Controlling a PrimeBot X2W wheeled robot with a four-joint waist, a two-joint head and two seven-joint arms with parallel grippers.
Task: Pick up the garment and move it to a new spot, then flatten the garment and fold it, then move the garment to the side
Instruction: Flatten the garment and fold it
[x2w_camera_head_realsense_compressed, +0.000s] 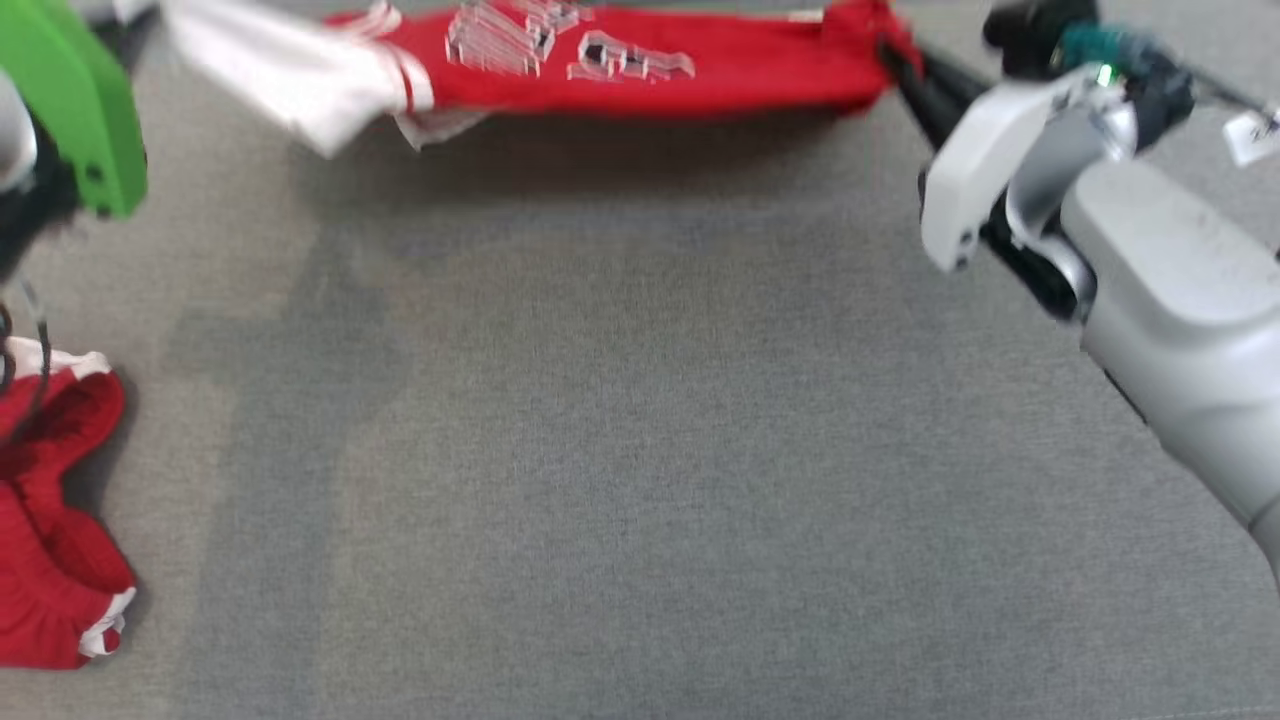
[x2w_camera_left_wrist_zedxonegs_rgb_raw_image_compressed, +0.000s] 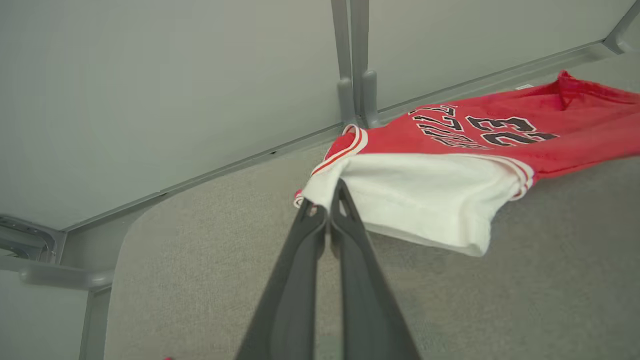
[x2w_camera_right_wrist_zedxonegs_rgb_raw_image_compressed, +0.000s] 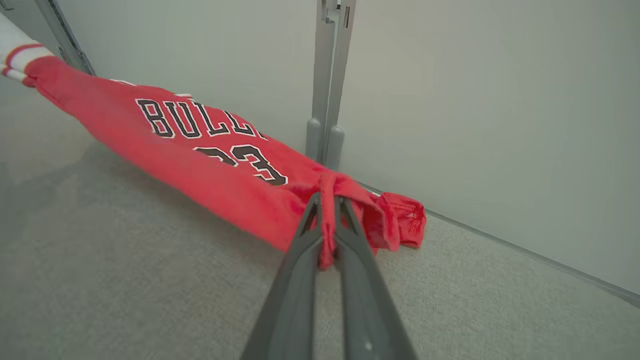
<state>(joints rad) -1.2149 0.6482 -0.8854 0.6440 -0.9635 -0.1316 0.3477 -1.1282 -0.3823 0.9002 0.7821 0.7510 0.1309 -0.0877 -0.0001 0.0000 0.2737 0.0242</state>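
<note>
You see a rounded pale-grey right forearm (x2w_camera_head_realsense_compressed: 1180, 300), a bright green shell (x2w_camera_head_realsense_compressed: 75, 100) on the left arm, a thin black cable (x2w_camera_head_realsense_compressed: 44, 365), and long dark-grey tapering fingers (x2w_camera_left_wrist_zedxonegs_rgb_raw_image_compressed: 295, 290).

Before me a grey, felt-like worktop (x2w_camera_head_realsense_compressed: 640, 450) spreads out, softly shadowed toward its far edge. Behind it stand pale grey-green wall panels (x2w_camera_left_wrist_zedxonegs_rgb_raw_image_compressed: 150, 75), joined by a grey upright post (x2w_camera_right_wrist_zedxonegs_rgb_raw_image_compressed: 330, 75), with a grey rail (x2w_camera_left_wrist_zedxonegs_rgb_raw_image_compressed: 215, 172) along their foot.

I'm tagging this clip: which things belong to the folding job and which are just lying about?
In the job: red jersey, held stretched between the left gripper and right gripper.
Lying about: crumpled red garment on the grey surface.
</note>
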